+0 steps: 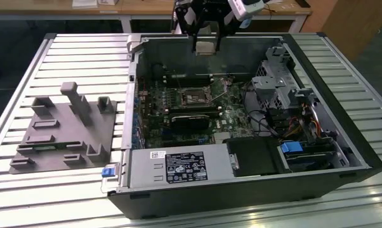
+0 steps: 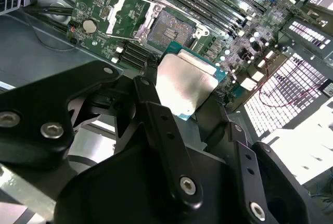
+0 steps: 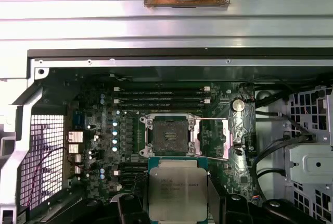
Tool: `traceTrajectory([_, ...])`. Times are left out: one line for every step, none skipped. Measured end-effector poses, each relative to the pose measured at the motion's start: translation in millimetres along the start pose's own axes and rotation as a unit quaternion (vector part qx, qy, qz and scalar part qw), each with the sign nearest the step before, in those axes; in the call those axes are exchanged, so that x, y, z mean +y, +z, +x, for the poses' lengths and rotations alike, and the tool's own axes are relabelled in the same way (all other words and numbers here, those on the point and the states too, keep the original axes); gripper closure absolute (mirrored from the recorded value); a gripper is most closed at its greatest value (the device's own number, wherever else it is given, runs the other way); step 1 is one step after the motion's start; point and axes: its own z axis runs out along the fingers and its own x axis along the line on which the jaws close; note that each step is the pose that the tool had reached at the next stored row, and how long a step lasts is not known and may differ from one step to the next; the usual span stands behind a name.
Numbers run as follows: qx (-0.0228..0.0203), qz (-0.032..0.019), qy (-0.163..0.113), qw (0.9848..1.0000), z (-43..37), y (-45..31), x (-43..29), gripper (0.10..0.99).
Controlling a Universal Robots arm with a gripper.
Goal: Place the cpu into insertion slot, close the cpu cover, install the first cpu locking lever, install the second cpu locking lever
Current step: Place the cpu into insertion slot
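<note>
- A grey fixture block (image 1: 64, 128) sits on the slatted worktop (image 1: 83, 52) near its edge at the exterior view's left, well apart from the tool.
- The open computer case (image 1: 362, 156) lies on the worktop from its middle toward the exterior view's right edge.
- The tool (image 1: 205, 45) hangs over the case's far wall. Its black fingers (image 2: 148, 86) are closed to chip width on opposite edges of the cpu (image 2: 184, 86).
- The cpu is held clear above the board, silver face showing, its far rim cut off in the first wrist view.
- The insertion slot (image 3: 169, 135) lies bare, dark centre exposed, its contacts too fine to make out.
- The cpu cover (image 3: 226, 136) stands swung open just beside the slot, seen as an open frame with the board showing through.
</note>
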Motion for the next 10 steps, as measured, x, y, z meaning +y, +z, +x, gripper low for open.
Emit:
traceTrajectory([0.0, 0.0, 0.0, 1.0, 0.1, 0.0, 0.0, 0.545])
traceTrajectory([0.0, 0.0, 0.001, 1.0, 0.1, 0.0, 0.0, 0.545])
traceTrajectory([-0.0001, 0.0, 0.001, 1.0, 0.2, 0.0, 0.0, 0.545])
traceTrajectory([-0.0002, 0.0, 0.002, 1.0, 0.2, 0.0, 0.0, 0.545])
traceTrajectory([-0.0003, -0.0001, 0.004, 1.0, 0.2, 0.0, 0.0, 0.545])
traceTrajectory([-0.0005, -0.0001, 0.006, 1.0, 0.3, 0.1, 0.0, 0.545])
traceTrajectory([-0.0007, -0.0002, 0.008, 1.0, 0.3, 0.1, 0.0, 0.545])
traceTrajectory([-0.0009, -0.0002, 0.01, 0.9999, 0.3, 0.1, 0.0, 0.545])
traceTrajectory([-0.0011, -0.0003, 0.013, 0.9999, 0.3, 0.1, 0.0, 0.545])
traceTrajectory([-0.0013, -0.0003, 0.015, 0.9999, 0.3, 0.1, 0.0, 0.545])
